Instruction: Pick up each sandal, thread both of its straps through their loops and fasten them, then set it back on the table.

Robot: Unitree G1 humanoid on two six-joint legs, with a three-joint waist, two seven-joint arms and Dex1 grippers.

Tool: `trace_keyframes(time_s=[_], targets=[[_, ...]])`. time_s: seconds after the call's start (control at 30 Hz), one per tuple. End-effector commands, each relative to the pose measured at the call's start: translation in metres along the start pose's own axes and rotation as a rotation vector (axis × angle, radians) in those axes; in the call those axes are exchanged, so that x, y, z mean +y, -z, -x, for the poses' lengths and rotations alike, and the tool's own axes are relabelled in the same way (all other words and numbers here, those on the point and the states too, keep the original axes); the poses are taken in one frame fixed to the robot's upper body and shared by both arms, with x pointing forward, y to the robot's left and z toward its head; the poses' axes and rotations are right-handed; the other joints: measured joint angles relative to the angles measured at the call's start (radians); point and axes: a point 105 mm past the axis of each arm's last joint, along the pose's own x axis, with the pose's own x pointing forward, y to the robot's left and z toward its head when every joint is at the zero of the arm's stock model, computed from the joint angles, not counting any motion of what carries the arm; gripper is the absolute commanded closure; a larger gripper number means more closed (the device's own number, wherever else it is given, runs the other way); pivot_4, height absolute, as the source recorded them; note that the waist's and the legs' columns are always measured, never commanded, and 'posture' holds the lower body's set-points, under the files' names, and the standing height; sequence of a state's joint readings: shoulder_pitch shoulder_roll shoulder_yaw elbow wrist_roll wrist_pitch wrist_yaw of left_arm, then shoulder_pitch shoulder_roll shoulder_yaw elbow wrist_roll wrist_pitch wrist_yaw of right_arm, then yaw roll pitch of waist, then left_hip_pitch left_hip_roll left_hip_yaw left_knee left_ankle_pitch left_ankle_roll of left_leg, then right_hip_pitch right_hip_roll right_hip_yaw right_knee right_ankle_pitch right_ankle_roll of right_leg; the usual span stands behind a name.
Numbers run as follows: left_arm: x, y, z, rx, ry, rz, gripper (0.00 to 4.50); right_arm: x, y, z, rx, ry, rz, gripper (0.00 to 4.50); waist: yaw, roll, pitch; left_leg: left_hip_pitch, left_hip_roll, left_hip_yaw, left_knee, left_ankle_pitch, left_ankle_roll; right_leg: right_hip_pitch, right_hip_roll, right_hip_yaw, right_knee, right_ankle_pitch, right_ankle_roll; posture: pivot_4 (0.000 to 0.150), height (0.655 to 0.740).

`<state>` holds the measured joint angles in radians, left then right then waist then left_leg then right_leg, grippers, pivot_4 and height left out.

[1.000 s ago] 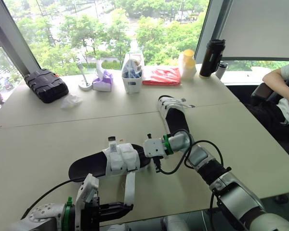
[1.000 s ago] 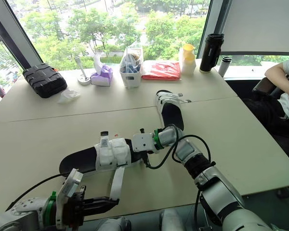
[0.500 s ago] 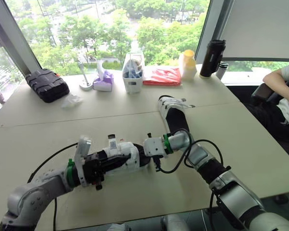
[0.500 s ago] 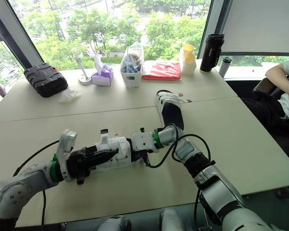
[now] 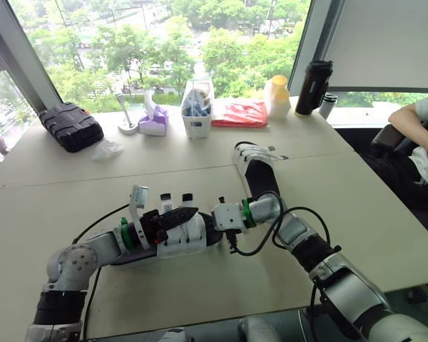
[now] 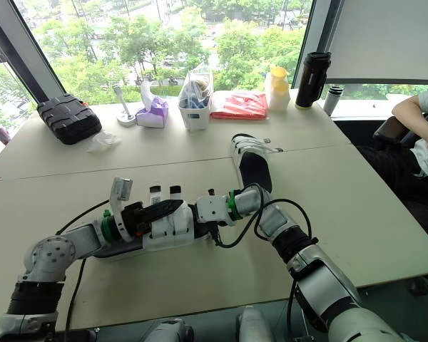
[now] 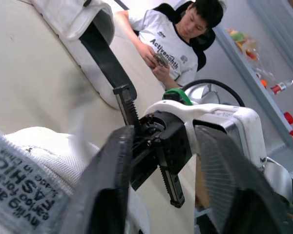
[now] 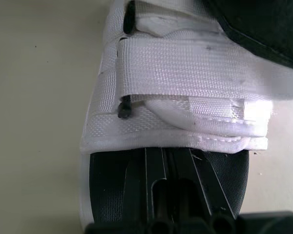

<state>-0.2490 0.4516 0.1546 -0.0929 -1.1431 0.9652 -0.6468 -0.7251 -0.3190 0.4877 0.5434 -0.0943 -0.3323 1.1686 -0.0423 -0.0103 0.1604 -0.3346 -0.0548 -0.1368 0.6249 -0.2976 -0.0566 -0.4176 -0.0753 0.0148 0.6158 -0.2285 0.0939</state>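
Note:
The near sandal (image 5: 133,251), black-soled with white straps (image 5: 184,235), lies on the table (image 5: 200,285). Both straps are folded over its top; a white strap (image 8: 185,63) is threaded through a loop. My left gripper (image 5: 189,213) hovers just above those straps with its fingers (image 7: 112,165) open and nothing between them. My right gripper (image 5: 217,219) is at the sandal's end, shut, its fingers (image 8: 171,165) pressed onto the black footbed. The second sandal (image 5: 255,168) lies farther back, beyond my right forearm.
Along the window stand a black case (image 5: 69,125), a purple tissue box (image 5: 152,122), a white basket (image 5: 197,108), a red packet (image 5: 239,112), a yellow bottle (image 5: 277,94) and a black flask (image 5: 312,85). A person (image 5: 422,135) sits at the right.
My left arm swung up from the table's front edge, carrying the loose strap over the sandal. The strap now lies across the top and the left gripper has opened. The right arm stayed put.

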Motion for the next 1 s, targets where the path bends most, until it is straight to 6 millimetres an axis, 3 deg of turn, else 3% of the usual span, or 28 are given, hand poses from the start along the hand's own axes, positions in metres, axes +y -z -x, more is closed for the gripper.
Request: trace_keyframes(time_s=[0.03,0.13,0.33,0.43,0.5,0.6,0.77,1.0], targets=[[0.004,-0.012,-0.001,-0.064,-0.039,-0.006,1.15,0.033,0.037,-0.007,0.137,-0.105,-0.109,4.50,0.001,0.000,0.000,0.001,0.000,0.000,0.000,0.000,0.000,0.001,0.000,0.000,0.000,0.000,0.000,0.150,0.7400],[0.005,-0.020,-0.002,-0.108,-0.063,-0.014,1.15,0.032,0.037,-0.007,0.138,-0.104,-0.109,4.50,0.001,-0.001,0.001,0.008,0.000,0.000,0.000,0.000,0.000,0.008,-0.001,-0.001,-0.001,-0.002,-0.002,0.150,0.7400],[0.002,-0.060,0.000,-0.264,-0.088,-0.039,1.15,0.032,0.036,-0.008,0.134,-0.106,-0.108,4.50,-0.002,-0.002,0.001,0.012,0.000,-0.001,-0.001,0.000,0.000,0.012,-0.001,-0.001,-0.001,-0.003,-0.002,0.150,0.7400],[-0.010,-0.090,0.002,-0.335,-0.085,-0.100,1.15,0.033,0.036,-0.008,0.134,-0.108,-0.106,4.50,-0.001,-0.003,0.002,0.012,0.000,0.000,-0.002,0.000,0.000,0.012,-0.001,0.000,-0.002,-0.001,0.003,0.150,0.7400],[-0.012,-0.096,0.002,-0.344,-0.088,-0.115,1.15,0.033,0.037,-0.008,0.134,-0.108,-0.106,4.50,-0.002,-0.003,0.002,0.012,0.000,-0.001,-0.002,0.000,-0.001,0.012,-0.001,-0.001,-0.002,-0.001,0.003,0.150,0.7400],[-0.008,-0.089,-0.002,-0.208,-0.156,-0.264,1.15,0.032,0.036,-0.009,0.133,-0.108,-0.104,4.50,-0.004,-0.003,0.002,0.013,0.000,0.000,-0.003,0.000,-0.001,0.012,-0.001,0.000,-0.002,-0.001,0.003,0.150,0.7400],[0.013,-0.056,0.000,0.129,-0.222,-0.495,1.15,0.032,0.036,-0.009,0.134,-0.108,-0.102,4.50,-0.003,-0.002,0.002,0.013,-0.001,0.001,-0.004,0.000,-0.001,0.011,-0.001,0.000,-0.002,-0.003,-0.001,0.150,0.7400],[0.016,-0.046,-0.003,0.271,-0.161,-0.592,1.15,0.033,0.037,-0.009,0.137,-0.105,-0.104,4.50,-0.003,-0.002,0.002,0.012,0.000,0.001,-0.004,0.000,-0.001,0.010,-0.001,0.000,-0.002,-0.003,-0.001,0.150,0.7400]])
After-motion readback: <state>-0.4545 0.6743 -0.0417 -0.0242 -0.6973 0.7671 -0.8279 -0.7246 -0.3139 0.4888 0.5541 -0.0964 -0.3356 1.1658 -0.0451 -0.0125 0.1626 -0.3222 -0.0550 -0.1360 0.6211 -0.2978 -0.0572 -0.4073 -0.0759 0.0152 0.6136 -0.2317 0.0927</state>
